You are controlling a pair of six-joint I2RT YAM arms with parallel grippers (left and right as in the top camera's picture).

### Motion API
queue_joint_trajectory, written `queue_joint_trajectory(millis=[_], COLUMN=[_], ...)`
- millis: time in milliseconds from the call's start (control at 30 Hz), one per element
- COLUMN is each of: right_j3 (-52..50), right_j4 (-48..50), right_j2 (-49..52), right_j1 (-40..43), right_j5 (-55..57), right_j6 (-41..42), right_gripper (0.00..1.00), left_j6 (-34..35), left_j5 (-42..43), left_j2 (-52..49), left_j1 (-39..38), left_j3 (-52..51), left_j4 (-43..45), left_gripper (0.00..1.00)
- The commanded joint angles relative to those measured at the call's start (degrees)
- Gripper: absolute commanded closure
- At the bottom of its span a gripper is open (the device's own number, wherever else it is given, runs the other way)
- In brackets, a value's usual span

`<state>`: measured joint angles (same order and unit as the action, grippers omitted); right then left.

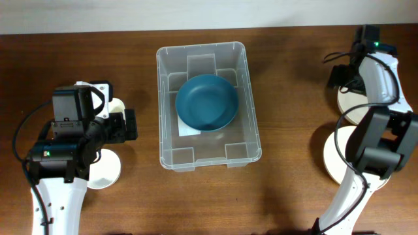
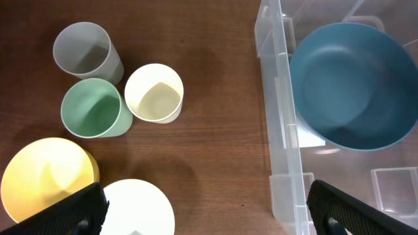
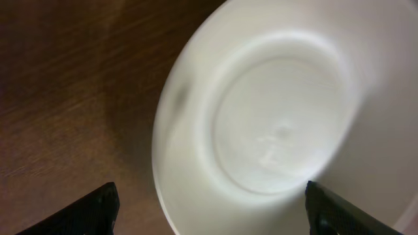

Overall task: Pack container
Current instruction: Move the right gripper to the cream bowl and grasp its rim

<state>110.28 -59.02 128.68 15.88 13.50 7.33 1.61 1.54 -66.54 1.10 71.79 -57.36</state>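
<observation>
At table centre: container (image 1: 163,98), blue bowl (image 1: 206,102) inside. Three o'clock: right gripper (image 3: 212,219), spread, over white dish (image 3: 281,124); likely next pick, needing a rim pinch. Left gripper (image 2: 202,219): spread.

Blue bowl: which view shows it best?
Overhead: the whole blue bowl shows, sitting inside the container. The left wrist view shows it larger, reaching the frame's right edge. The right wrist view misses it.

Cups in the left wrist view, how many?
3, all left of the container: grey cup top-left, green cup below it, cream cup to their right. Others may be hidden.
</observation>
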Motion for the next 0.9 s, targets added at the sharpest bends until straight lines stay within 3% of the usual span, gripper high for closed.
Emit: queue_joint_trajectory(millis=[0, 367, 633, 867], right_j3=[0.0, -0.1, -0.1, -0.1], right_j4=[0.2, 1.8, 2.4, 2.8], right_j2=[2.8, 6.8, 7.0, 7.1], right_j1=[-0.1, 0.0, 0.0, 0.0], right_j5=[-1.0, -0.8, -0.8, -0.8], right_j6=[0.7, 0.7, 0.7, 0.7], right_gripper=[0.14, 0.2, 0.46, 0.59], left_j6=[0.7, 0.7, 0.7, 0.7], left_j5=[0.2, 0.2, 0.2, 0.2], left_j2=[-0.1, -0.1, -0.1, -0.1], left_j1=[0.2, 0.2, 0.2, 0.2], left_j3=[1.0, 1.0, 1.0, 1.0], left_j4=[0.3, 0.3, 0.3, 0.3], left_gripper=[0.0, 0.0, 0.0, 0.0])
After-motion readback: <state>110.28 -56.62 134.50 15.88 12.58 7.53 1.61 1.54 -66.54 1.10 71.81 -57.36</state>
